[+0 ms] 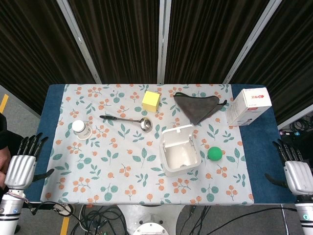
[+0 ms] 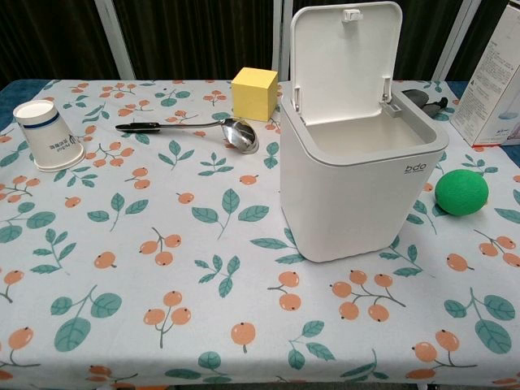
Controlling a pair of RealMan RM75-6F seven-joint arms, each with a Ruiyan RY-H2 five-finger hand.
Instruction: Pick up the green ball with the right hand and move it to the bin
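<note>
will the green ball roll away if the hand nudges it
Probably: the ball is round and sits loose on the flat cloth, beside the bin. Its matte surface suggests foam, so likely light and grippy. The right hand is apart from it.

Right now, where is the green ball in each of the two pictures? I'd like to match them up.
Head view: the green ball lies right of centre on the flowered cloth, just right of the white bin, apart from it.
Chest view: the green ball sits at the right edge, beside the bin, not touching it.
Shared landmark: the open white bin, immediately left of the ball in both.
</note>
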